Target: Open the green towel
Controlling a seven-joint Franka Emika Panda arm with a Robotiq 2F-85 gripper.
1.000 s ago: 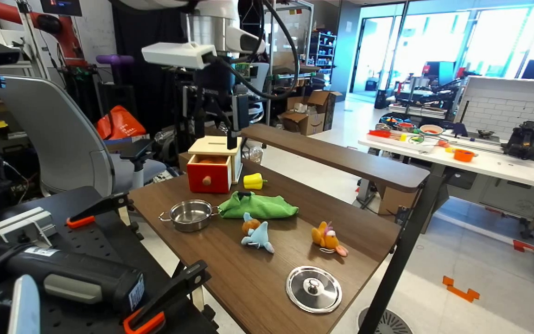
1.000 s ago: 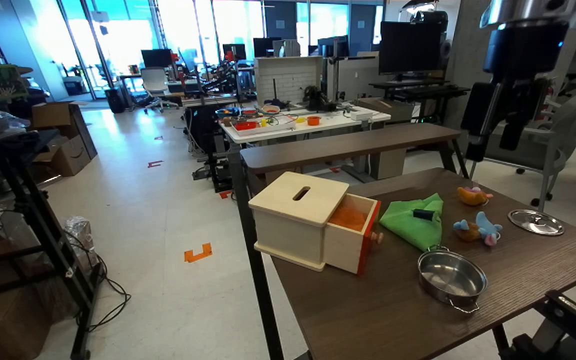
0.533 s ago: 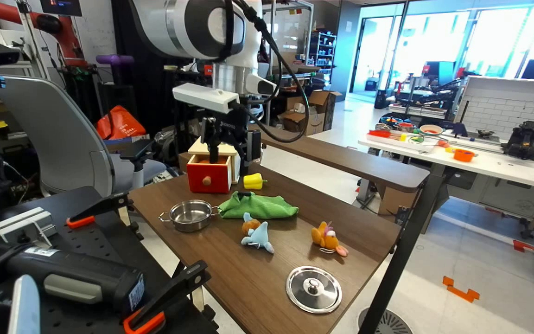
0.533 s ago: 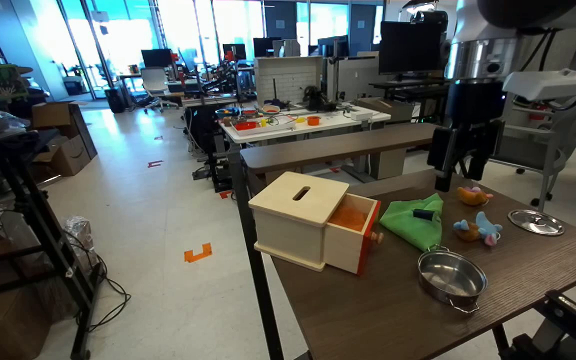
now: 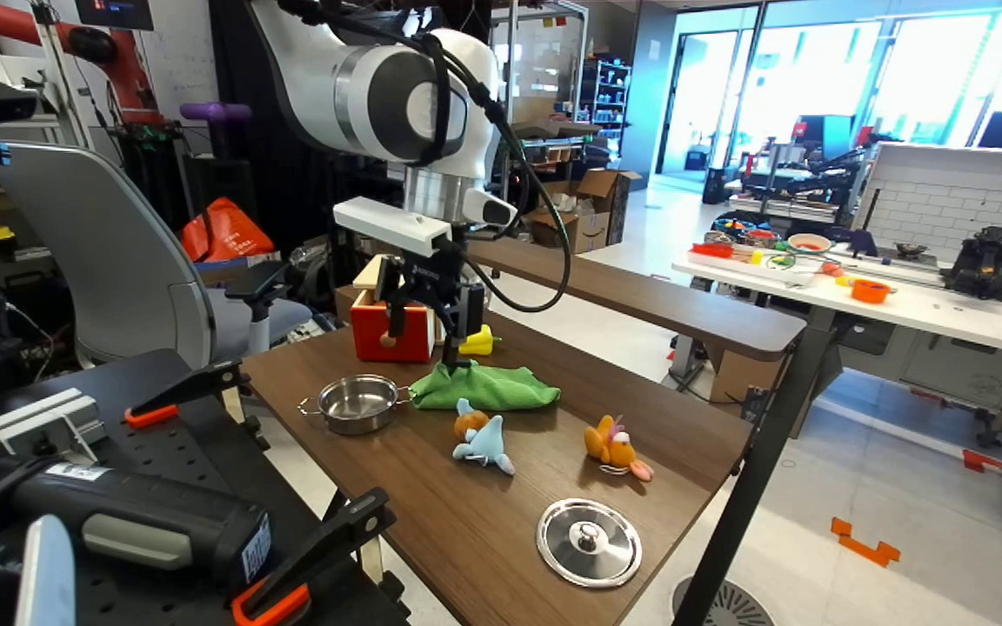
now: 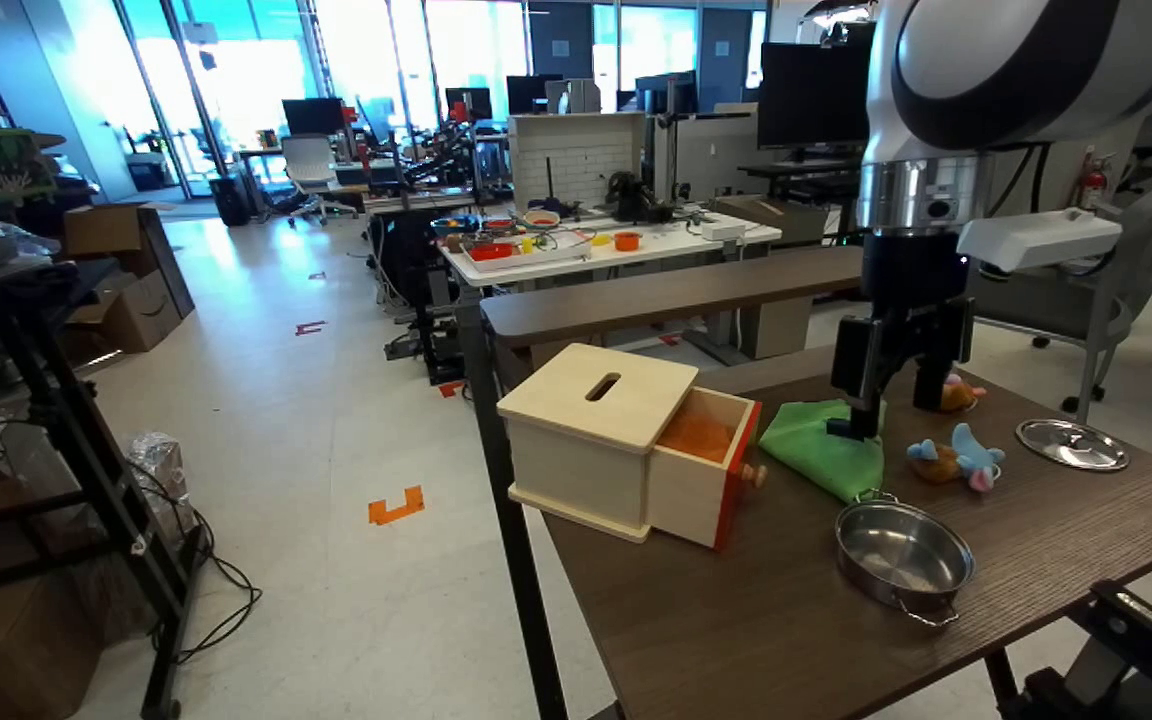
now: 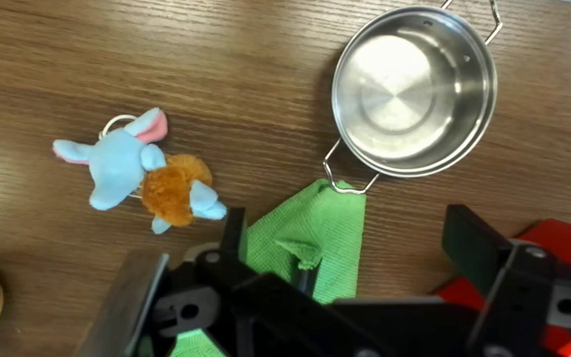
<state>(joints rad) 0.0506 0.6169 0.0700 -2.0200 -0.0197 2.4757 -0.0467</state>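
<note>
One white arm (image 5: pixel 397 100) has dropped lower in the last half second, its gripper (image 6: pixel 896 415) coming down with it, fingers spread wide apart! Beneath, the brown table (image 5: pixel 466 513) gives bare wood in a broad strip along its near edge, while a raised shelf (image 5: pixel 640 294) lines the far side. On to the wooden box (image 6: pixel 576 465), drawer (image 6: pixel 691 490) pulled out, an exterior view looking right down on its orange contents (image 6: pixel 698 436). Here's the green towel (image 5: pixel 501 391), bunched on the table near that drawer, lying just where it was, one finger right at its top; touching or not, I can't tell. Steel pot (image 7: pixel 399 106) next, close to a table edge, and the wrist view catches its handle (image 7: pixel 347 191) overlapping the towel's corner. Well apart, near another edge, lies the lid (image 5: pixel 588 543), with room between. Blue plush toy (image 7: pixel 117 168), unmoved near the towel; the orange toy (image 5: pixel 612 448) is now partly covered by a finger in an exterior view. Yellow pepper (image 5: pixel 482 342), seen only in an exterior view, partly hidden too, and on the towel a dark piece (image 6: pixel 839 428), half behind a fingertip!
</note>
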